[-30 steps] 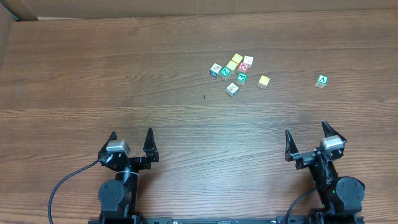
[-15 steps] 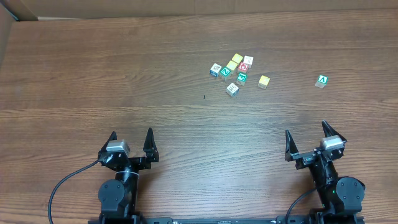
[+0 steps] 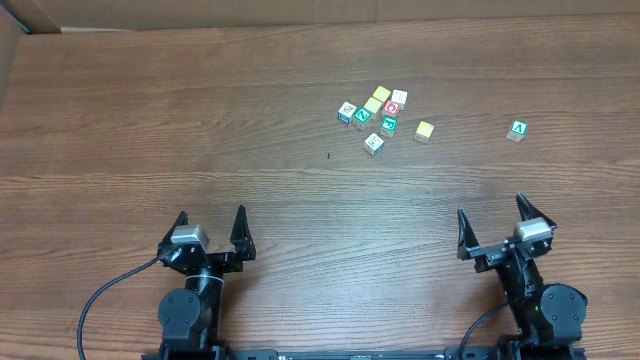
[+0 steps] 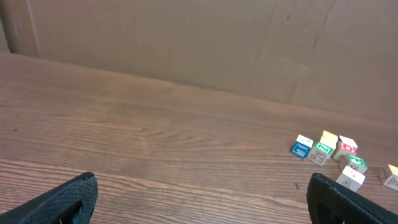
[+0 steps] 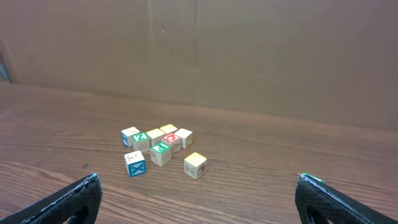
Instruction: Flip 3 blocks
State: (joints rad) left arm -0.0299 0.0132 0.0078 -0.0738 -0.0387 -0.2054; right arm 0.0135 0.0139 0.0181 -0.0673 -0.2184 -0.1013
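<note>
Three small blocks lie at the near side of a cluster a little right of centre on the far half of the table: a white-topped block [image 3: 373, 143] [image 5: 134, 163] with a blue side, a teal-green block [image 3: 388, 125] [image 5: 160, 153], and a pale yellow block [image 3: 425, 130] [image 5: 194, 165]. The left gripper [image 3: 210, 218] [image 4: 200, 182] rests open near the front edge, far from them. The right gripper [image 3: 491, 210] [image 5: 198, 180] also stands open at the front right, with bare wood between its fingers. In the left wrist view the white block [image 4: 349, 179] sits at the far right.
Behind the three blocks sit several more cubes, among them a red one [image 3: 392, 108], two yellow ones [image 3: 381, 93] and a blue-and-white one [image 3: 347, 113]. A green "A" cube [image 3: 517, 129] lies alone at the far right. Cardboard walls [image 5: 199, 56] stand behind the table.
</note>
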